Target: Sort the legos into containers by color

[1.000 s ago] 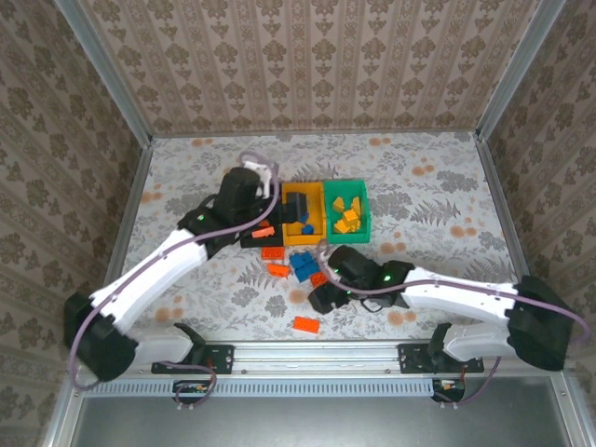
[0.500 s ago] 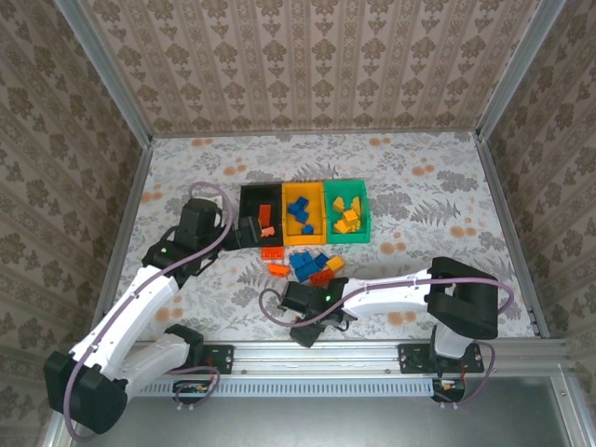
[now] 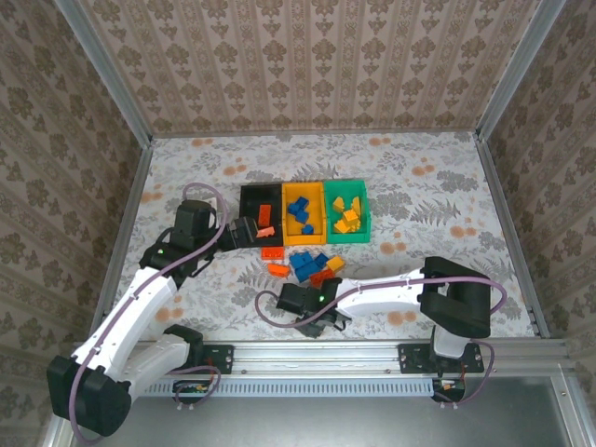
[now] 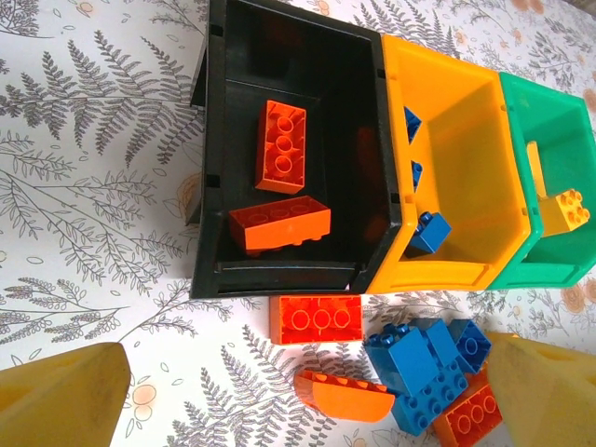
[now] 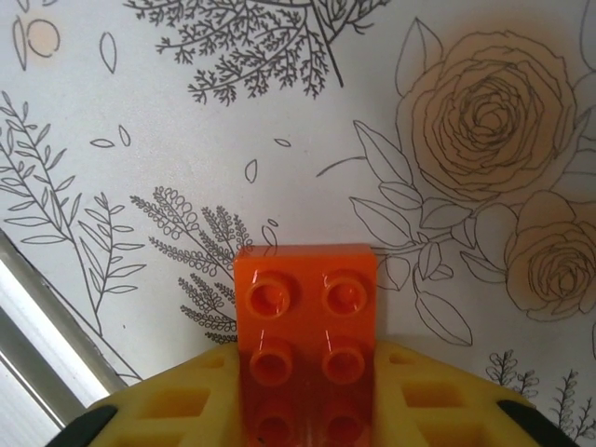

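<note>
The left gripper is held wide open, with nothing between its fingers, above the table just to the left of the black bin, in which two red-orange bricks are already laid. Next in the row, the orange-yellow bin holds blue bricks and the green bin holds yellow-orange bricks, so the colour for each bin can be read. In front of the bins, a small heap of loose bricks, blue and red-orange mixed, is left to be sorted. Nearer to the front edge, the right gripper is closed on one red-orange brick, studs up; whether it is lifted cannot be told. The step in hand is judged to be the carrying of this brick to the black bin. It should be raised straight, passed above the heap and not through it, and released only when well inside the walls; room should be given to the left arm beside that bin.
</note>
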